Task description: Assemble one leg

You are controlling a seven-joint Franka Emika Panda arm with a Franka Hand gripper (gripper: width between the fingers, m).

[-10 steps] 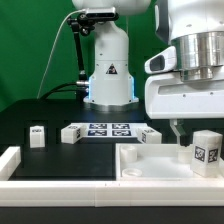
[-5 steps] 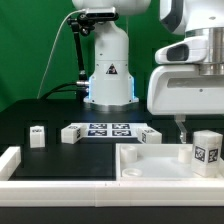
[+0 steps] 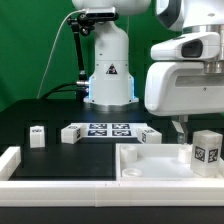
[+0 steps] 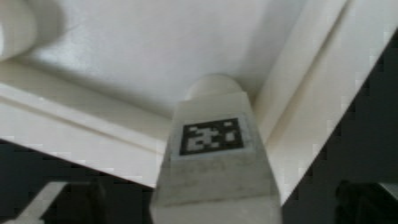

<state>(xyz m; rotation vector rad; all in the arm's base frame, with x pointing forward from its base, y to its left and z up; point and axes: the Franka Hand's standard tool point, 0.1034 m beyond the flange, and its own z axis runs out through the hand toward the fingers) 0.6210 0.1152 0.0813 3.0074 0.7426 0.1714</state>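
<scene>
Pincer [image 3: 183,128] over white, tag-marked leg [image 4: 215,150], not gripped.

A green backdrop [image 3: 35,50] stands behind the black table [image 3: 30,115], evenly lit.

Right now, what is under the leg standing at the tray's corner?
The leg stands upright on the white tray, near its rim corner. The leg covers its own contact patch, so whether it sits in a hole cannot be seen.
</scene>
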